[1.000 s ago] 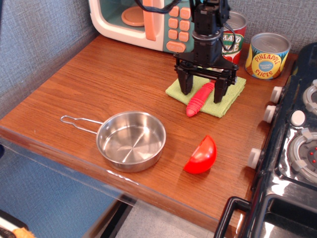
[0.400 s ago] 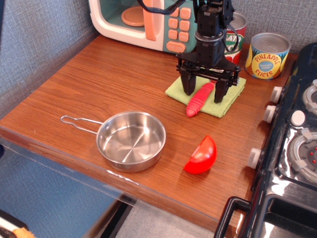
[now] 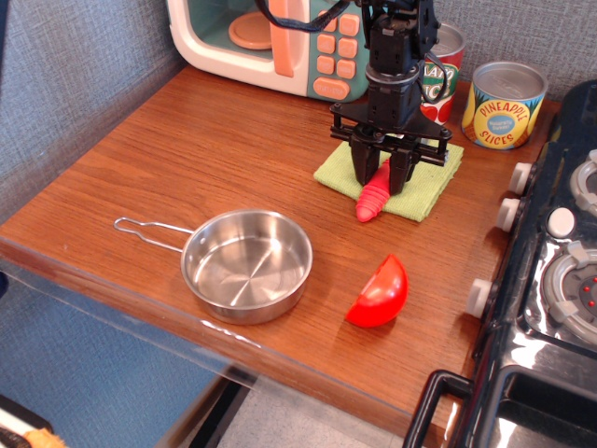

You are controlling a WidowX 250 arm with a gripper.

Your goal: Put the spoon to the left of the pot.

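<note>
The spoon (image 3: pixel 372 199) lies on a green cloth (image 3: pixel 424 189) at the back right of the wooden counter; only its ribbed red-pink handle shows, the bowl is hidden under the gripper. My black gripper (image 3: pixel 383 177) stands upright over it with its fingers closed on the handle. The pot (image 3: pixel 247 263), a shallow shiny steel pan, sits near the front edge, its wire loop handle pointing left. The spoon is behind and to the right of the pot.
A red half-round piece (image 3: pixel 380 292) lies right of the pot. A toy microwave (image 3: pixel 270 37) stands at the back, with a tomato can (image 3: pixel 438 70) and a pineapple can (image 3: pixel 503 105) beside it. A black toy stove (image 3: pixel 550 271) borders the counter's right side.
The gripper's fingers have closed from wide apart onto the spoon's handle. The handle has shifted slightly and now looks more upright on the cloth.
</note>
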